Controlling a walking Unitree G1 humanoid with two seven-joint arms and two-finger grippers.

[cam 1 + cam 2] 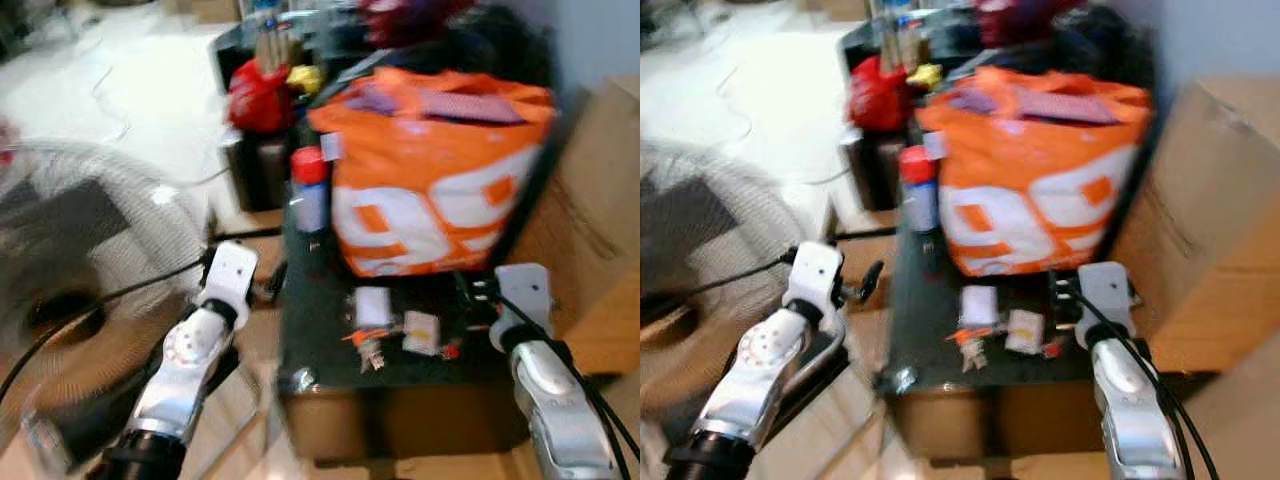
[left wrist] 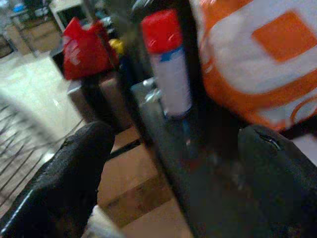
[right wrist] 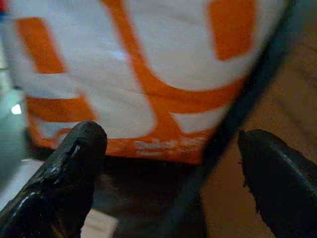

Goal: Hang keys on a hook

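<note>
The picture is blurred. A bunch of keys (image 1: pixel 368 348) with orange parts and white tags (image 1: pixel 372 305) lies near the front of a dark table (image 1: pixel 320 330). My left gripper (image 1: pixel 272 283) is open at the table's left edge, level with the keys and pointing past a red-capped spray can (image 2: pixel 168 69). My right gripper (image 1: pixel 476 292) is open at the table's right side, right of the keys, and its fingers (image 3: pixel 74 163) face the base of a big orange and white bag (image 1: pixel 430 170).
The orange bag fills the back of the table, with the spray can (image 1: pixel 310 190) at its left. A red bag (image 1: pixel 258 97) and clutter stand behind. A floor fan (image 1: pixel 90 250) is at the left, and cardboard boxes (image 1: pixel 600 220) at the right.
</note>
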